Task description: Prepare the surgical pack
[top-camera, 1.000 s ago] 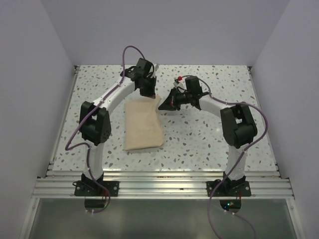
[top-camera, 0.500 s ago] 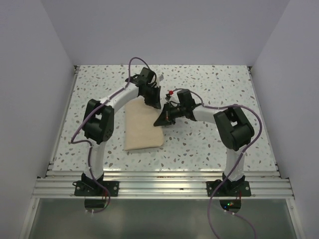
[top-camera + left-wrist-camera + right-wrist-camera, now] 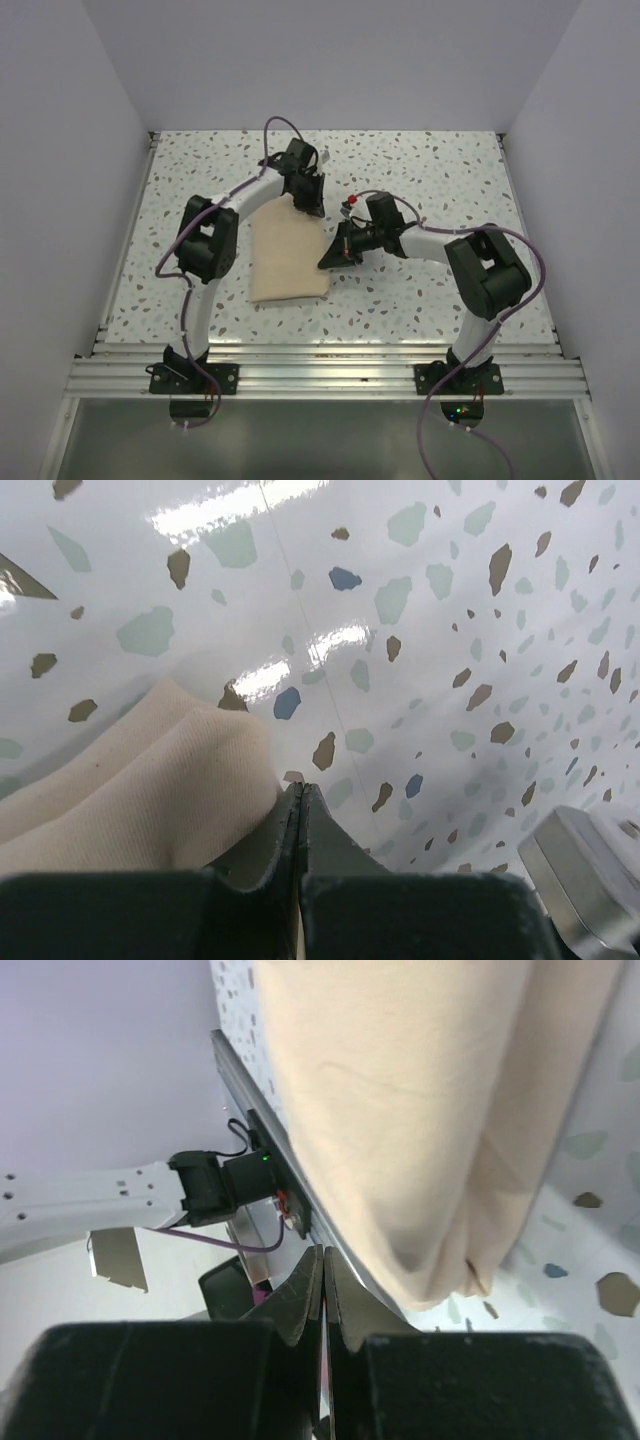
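Left of centre in the overhead view, the surgical pack lies on the counter, a soft, light cloth bundle likely best pinched at a corner fold, with left claw and right claw both closed empty along its right side.

The left arm rises from its base at the near edge of the surface, bends at the elbow and reaches toward the far edge and inward. Its wrist tips the left tool down near the middle, fingers pressed together with no gap. The right arm folds at the elbow and stretches low toward the left edge. The right tool points left and slightly nearward, its fingers closed flat against each other.
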You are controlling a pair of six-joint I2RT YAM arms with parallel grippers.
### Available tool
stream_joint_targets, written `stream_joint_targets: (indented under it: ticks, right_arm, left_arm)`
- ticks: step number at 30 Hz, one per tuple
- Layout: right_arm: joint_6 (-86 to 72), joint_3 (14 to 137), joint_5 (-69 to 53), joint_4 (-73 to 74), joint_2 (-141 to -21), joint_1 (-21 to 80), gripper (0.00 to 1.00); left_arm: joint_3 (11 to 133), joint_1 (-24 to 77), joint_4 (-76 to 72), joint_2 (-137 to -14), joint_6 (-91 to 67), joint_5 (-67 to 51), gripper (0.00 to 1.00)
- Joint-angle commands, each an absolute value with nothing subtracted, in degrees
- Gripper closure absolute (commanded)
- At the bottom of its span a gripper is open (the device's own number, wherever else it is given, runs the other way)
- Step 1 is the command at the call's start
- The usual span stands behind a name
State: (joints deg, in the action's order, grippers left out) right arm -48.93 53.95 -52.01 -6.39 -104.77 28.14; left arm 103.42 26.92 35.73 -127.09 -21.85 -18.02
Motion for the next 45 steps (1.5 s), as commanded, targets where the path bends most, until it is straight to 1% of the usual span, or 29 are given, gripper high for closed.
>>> stream_joint_targets:
  ticks: [1, 6, 10, 12, 17, 23, 28, 31, 32, 34, 35, 37, 38, 39, 40, 41, 42, 43, 44, 45]
  right_arm:
    - [-47.64, 57.03, -52.47, -3.87, -100.29, 28.3, 0.99]
    - [-48.51, 60.29, -52.82, -4.12, -102.39, 28.3, 0.99]
    - [-49.39, 59.59, -53.35, -6.76, -104.94, 28.39, 0.99]
    - [-49.48, 58.8, -54.14, -7.99, -106.69, 28.39, 0.99]
    - [-48.43, 56.78, -55.46, -9.14, -109.07, 28.56, 0.99]
    - [-47.37, 53.27, -55.2, -8.62, -108.81, 29.18, 0.99]
    - [-44.93, 54.22, -54.76, -3.35, -105.39, 29.71, 0.99]
    - [-41.59, 56.77, -54.41, 2.79, -102.59, 29.53, 0.99]
    - [-40.62, 58.34, -53.01, 6.29, -101.87, 29.44, 0.99]
    - [-36.77, 60.54, -51.77, 10.96, -101.08, 28.48, 0.99]
    - [-35.78, 62.82, -49.24, 15.86, -100.73, 27.95, 0.99]
    - [-33.76, 64.68, -47.29, 19.58, -100.98, 25.68, 0.99]
    - [-33.05, 66.6, -46.42, 22.3, -101.33, 24.97, 0.99]
    - [-32.26, 67.75, -43.01, 23.98, -101.6, 24.35, 0.99]
    - [-30.25, 68.98, -41.33, 25.73, -102.12, 23.65, 0.99]
    - [-29.54, 71.34, -40.26, 28.62, -102.74, 23.47, 0.99]
    - [-29.01, 72.5, -39.12, 29.96, -104.14, 23.55, 0.99]
    - [-28.48, 73.38, -36.5, 30.75, -104.76, 23.64, 0.99]
    - [-28.48, 74.17, -35.87, 31.46, -105.29, 23.73, 0.99]
    - [-28.48, 74.35, -35.34, 31.9, -106.69, 23.82, 0.99]
  left_arm:
    - [107.05, 26.46, 34.45, -123.76, -20.74, -14.42, 1.0]
    - [104.95, 26.46, 34.45, -118.4, -21.62, -13.27, 1.0]
    - [101.61, 26.28, 34.72, -114.97, -21.45, -9.76, 1.0]
    - [99.68, 25.75, 33.84, -114.61, -21.62, -10.72, 1.0]
    - [100.55, 24.88, 32.44, -119.35, -21.53, -14.67, 1.0]
    - [104.41, 23.38, 31.46, -129.0, -21.36, -16.87, 1.0]
    - [108.54, 22.59, 32.43, -129.56, -20.48, -16.79, 1.0]
    - [110.04, 22.24, 34.18, -125.78, -21.18, -17.05, 1.0]
    - [110.04, 22.24, 34.62, -122.64, -21.7, -16.96, 1.0]
    - [108.38, 22.24, 35.68, -118.76, -22.23, -16.44, 0.95]
    - [107.5, 22.24, 36.55, -114.65, -22.76, -14.52, 0.94]
    - [104.51, 22.15, 40.4, -110.94, -23.29, -11.44, 0.88]
    - [100.93, 22.06, 41.82, -107.0, -24.51, -7.95, 0.84]
    - [98.55, 22.06, 43.23, -104.79, -25.57, -6.52, 0.81]
    - [95.57, 21.97, 44.55, -102.5, -26.53, -5.11, 0.8]
    - [92.4, 21.8, 44.91, -97.7, -28.37, -1.36, 0.8]
    - [86.8, 21.71, 45.96, -95.47, -30.13, 2.16, 0.8]
    - [84.05, 21.36, 47.45, -93.36, -31.71, 5.24, 0.79]
    - [78.54, 20.05, 47.46, -89.69, -33.64, 8.67, 0.77]
    - [76.14, 19.0, 46.85, -88.26, -34.1, 8.79, 0.73]
